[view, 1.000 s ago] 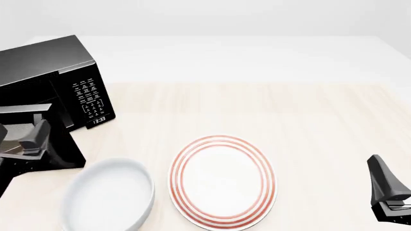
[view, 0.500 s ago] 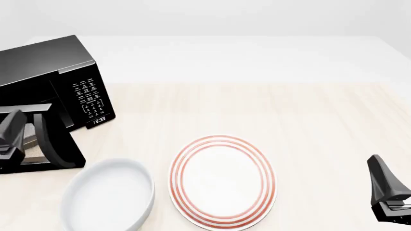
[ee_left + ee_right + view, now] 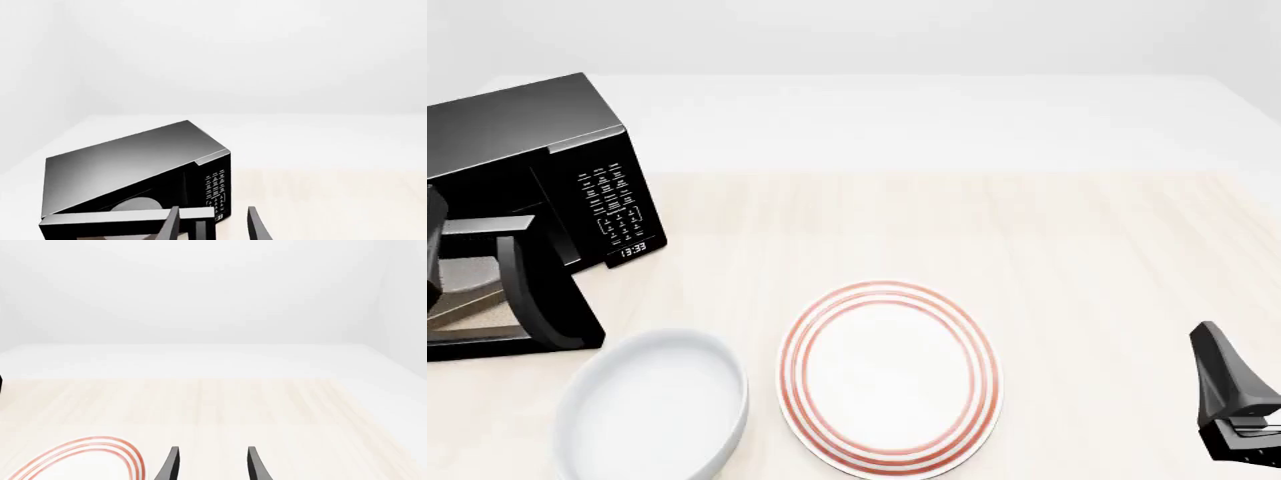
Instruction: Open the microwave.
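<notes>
The microwave (image 3: 547,180) sits at ten o'clock with its door (image 3: 507,300) swung wide. Both the left hand (image 3: 212,225) and right hand (image 3: 212,465) are parted, holding nothing.

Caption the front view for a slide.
Microwave door swung open, left gripper beside it; white bowl and red-ringed plate nearby.

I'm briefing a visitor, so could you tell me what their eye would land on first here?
Probably the glossy black microwave at the table's far left, its door swung wide open. Next, the red-ringed plate near the front centre, with a plain white bowl just to its left.
</notes>
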You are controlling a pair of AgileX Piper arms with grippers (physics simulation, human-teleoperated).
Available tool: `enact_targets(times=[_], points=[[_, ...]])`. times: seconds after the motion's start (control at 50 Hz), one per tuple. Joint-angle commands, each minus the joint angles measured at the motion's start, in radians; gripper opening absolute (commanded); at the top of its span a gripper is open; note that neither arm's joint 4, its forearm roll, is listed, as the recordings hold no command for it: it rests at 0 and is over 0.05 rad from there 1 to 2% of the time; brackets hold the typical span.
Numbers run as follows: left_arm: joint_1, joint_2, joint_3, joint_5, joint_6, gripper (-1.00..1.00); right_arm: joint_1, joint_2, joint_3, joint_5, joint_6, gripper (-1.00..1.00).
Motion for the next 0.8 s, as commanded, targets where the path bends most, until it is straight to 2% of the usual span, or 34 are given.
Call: enact_targets(times=[0.02, 0.12, 0.26, 0.34, 0.48, 0.8], points=[[-0.007, 0.078, -0.070, -0.003, 0.036, 1.00, 0.000, 0.000, 0.000, 0.000, 0.000, 1.00], [-0.005, 0.144, -0.113, -0.017, 0.052, 1.00, 0.000, 0.000, 0.000, 0.000, 0.000, 1.00], [-0.004, 0.169, -0.171, 0.022, 0.068, 1.00, 0.000, 0.000, 0.000, 0.000, 0.000, 1.00], [-0.032, 0.213, -0.194, 0.032, 0.075, 1.00, 0.000, 0.000, 0.000, 0.000, 0.000, 1.00], [-0.040, 0.266, -0.278, 0.092, 0.084, 1.00, 0.000, 0.000, 0.000, 0.000, 0.000, 1.00], [-0.050, 0.350, -0.389, 0.206, 0.149, 1.00, 0.000, 0.000, 0.000, 0.000, 0.000, 1.00]])
